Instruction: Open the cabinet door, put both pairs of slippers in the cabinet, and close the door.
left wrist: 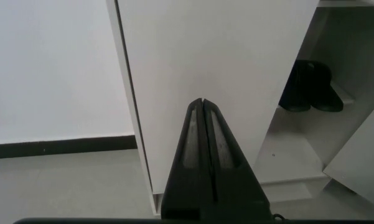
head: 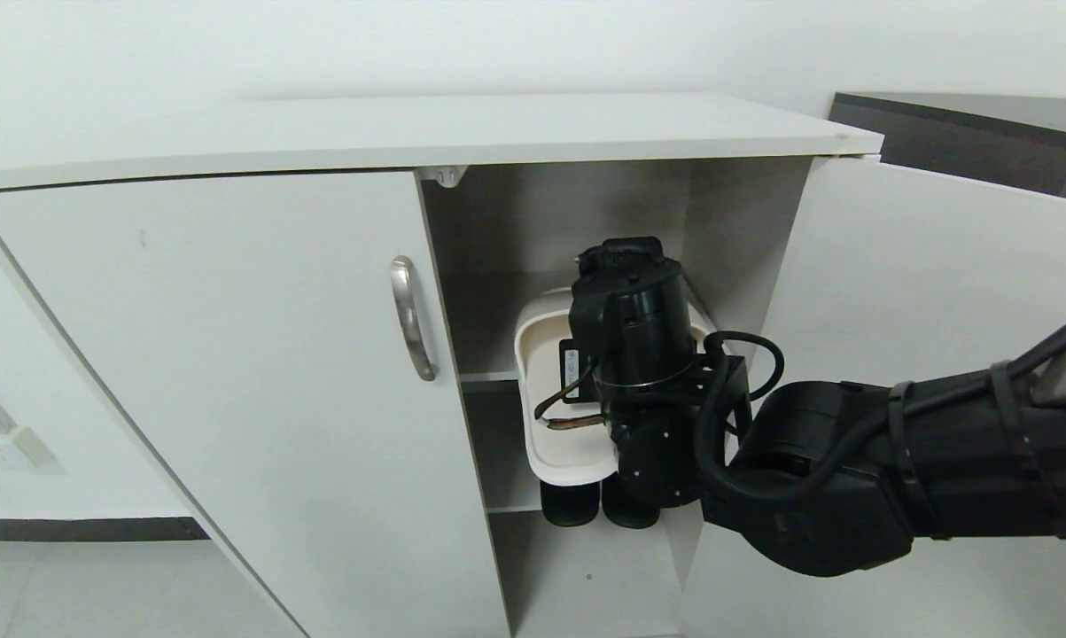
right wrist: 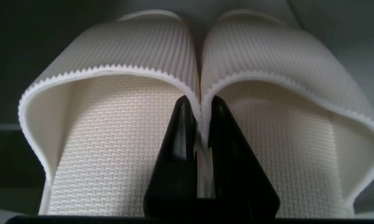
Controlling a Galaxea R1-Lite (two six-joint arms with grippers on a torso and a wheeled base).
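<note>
The right gripper [right wrist: 199,111] pinches the white slippers [head: 555,434] at the upper shelf [head: 484,379] front edge; the left gripper [left wrist: 202,107] is closed, empty.

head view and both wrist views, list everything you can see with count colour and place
white slippers: one pair, cream, inside the open side of the cabinet, pinched at their inner edges
black slippers: one pair, black, on the lower shelf below the white pair
cabinet: one, white, against the wall
left door: one, white, shut
right door: one, white, swung open
handle: one, silver, on the left door
wall socket: one, white, low on the wall
right gripper: black, shut on the white slippers
left gripper: black, shut, low before the left door
</note>
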